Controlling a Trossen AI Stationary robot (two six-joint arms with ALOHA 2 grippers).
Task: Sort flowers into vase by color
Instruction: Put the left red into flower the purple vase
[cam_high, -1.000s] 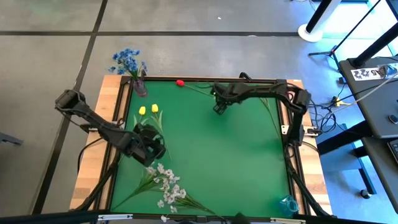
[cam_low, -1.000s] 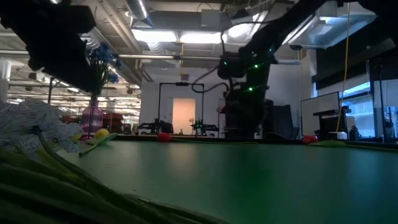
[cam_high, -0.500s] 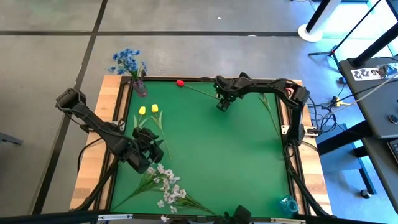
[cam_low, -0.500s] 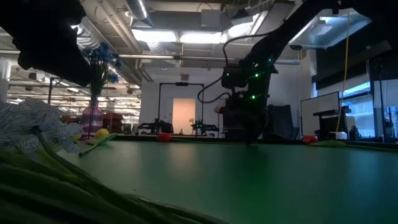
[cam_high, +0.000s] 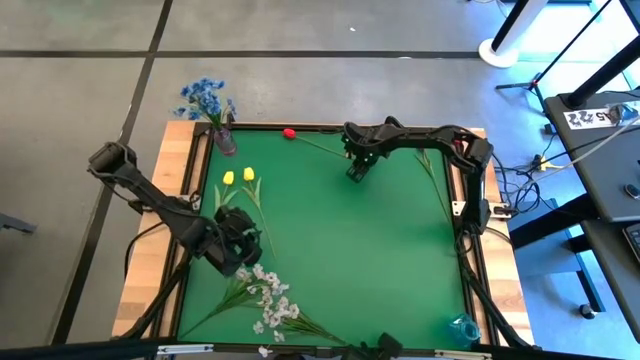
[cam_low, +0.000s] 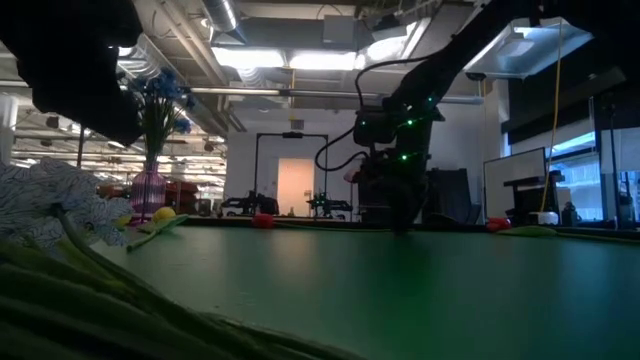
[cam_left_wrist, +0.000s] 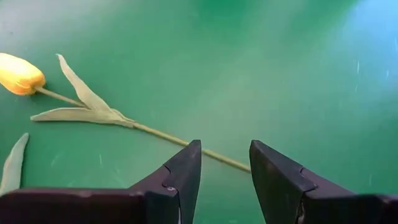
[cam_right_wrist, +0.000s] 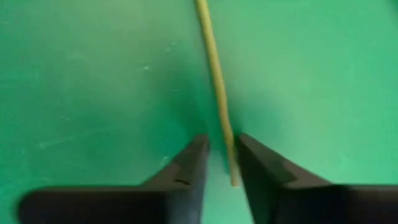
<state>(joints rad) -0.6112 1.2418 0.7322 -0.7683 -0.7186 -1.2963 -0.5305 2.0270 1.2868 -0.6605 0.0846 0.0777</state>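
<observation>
Right hand (cam_right_wrist: 217, 158) straddled red tulip's stalk (cam_right_wrist: 214, 81), not yet clenched, ready to lift; left hand (cam_left_wrist: 225, 163) released over yellow tulip (cam_left_wrist: 22, 73).

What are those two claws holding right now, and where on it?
Nothing yet. The right gripper straddles the red tulip stalk's end, fingers apart. The left gripper is open over a yellow tulip stalk.
</observation>
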